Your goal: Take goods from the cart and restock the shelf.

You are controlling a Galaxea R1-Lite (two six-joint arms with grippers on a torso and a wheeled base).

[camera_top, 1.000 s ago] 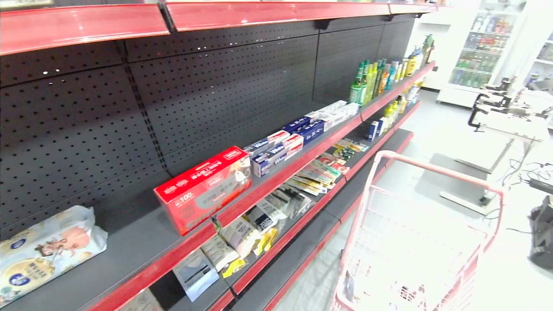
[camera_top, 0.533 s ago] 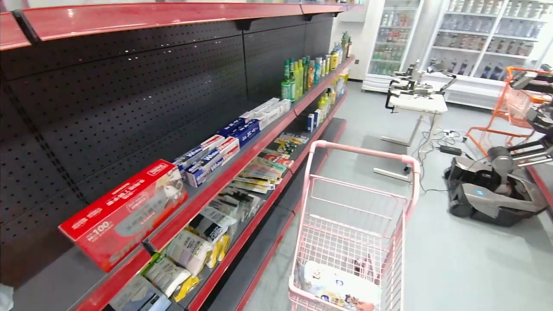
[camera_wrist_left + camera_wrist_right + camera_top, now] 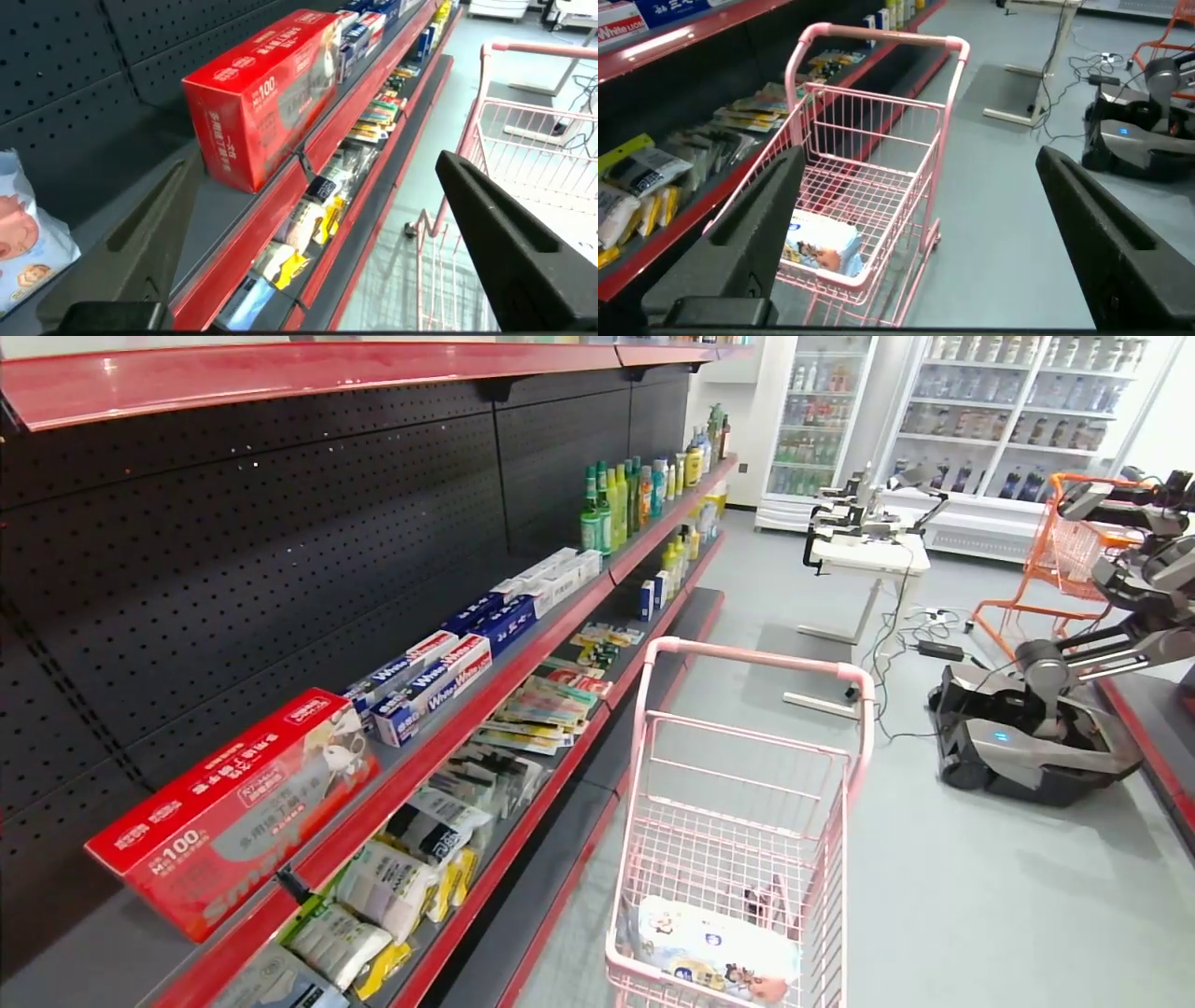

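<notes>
A pink wire cart (image 3: 756, 663) stands in the aisle beside the red-edged shelf (image 3: 439, 747). In the cart's basket lies one white printed pack (image 3: 714, 957). My right gripper (image 3: 924, 233) is open and points level toward the cart (image 3: 878, 37), with nothing between its fingers (image 3: 757, 224). My left gripper (image 3: 318, 252) is open and empty over the shelf's front edge, near a red box (image 3: 262, 93) and a white printed pack (image 3: 28, 243) lying on the shelf board.
On the shelf are the red box (image 3: 233, 807), toothpaste boxes (image 3: 420, 677) and green bottles (image 3: 607, 504); small packets fill the lower board (image 3: 448, 821). Another robot (image 3: 1036, 728), an orange cart (image 3: 1064, 551) and a white table (image 3: 868, 555) stand across the aisle.
The head camera has swung right along the aisle, so the cart and its pack have come into full view. The goods themselves have not moved.
</notes>
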